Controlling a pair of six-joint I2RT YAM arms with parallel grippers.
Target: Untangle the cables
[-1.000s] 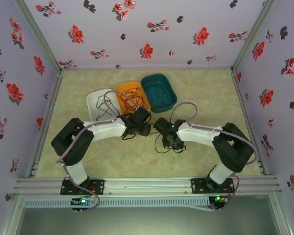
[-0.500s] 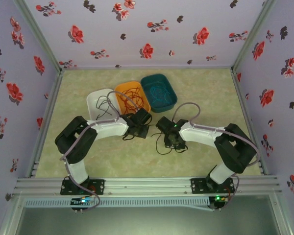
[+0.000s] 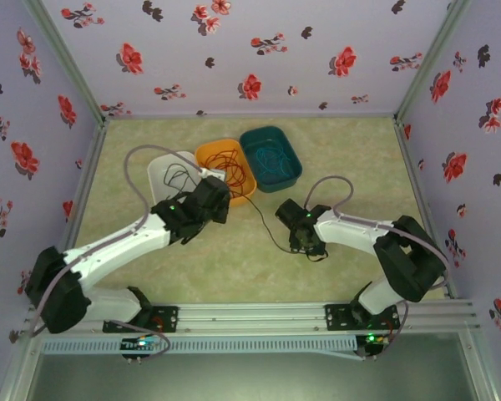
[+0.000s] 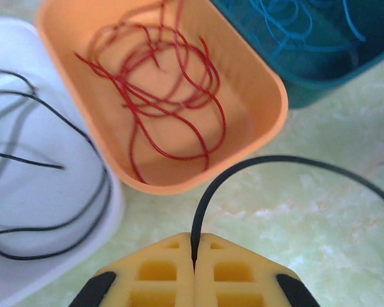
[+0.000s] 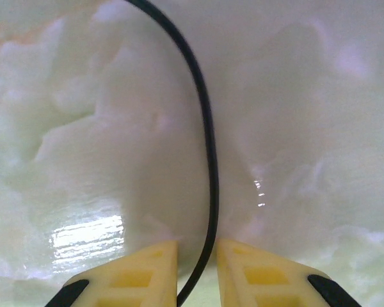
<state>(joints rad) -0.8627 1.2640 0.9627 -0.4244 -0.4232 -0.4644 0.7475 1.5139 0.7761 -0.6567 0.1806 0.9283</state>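
Black cable (image 3: 265, 225) is strung over the green tabletop (image 3: 359, 159) between the two arms. Left pincer (image 4: 193, 248) is clamped tight on it, just in front of the orange tray (image 4: 272, 102); from there the cable arcs right. Right pincer (image 5: 197, 248) stands at a narrow gap low over the tabletop, with the cable running between its fingers. Red cable (image 4: 160, 102) is coiled in the orange tray, blue cable (image 4: 288, 32) in the teal tray (image 4: 320, 89), and black loops (image 4: 105, 185) in the white tray (image 4: 45, 185).
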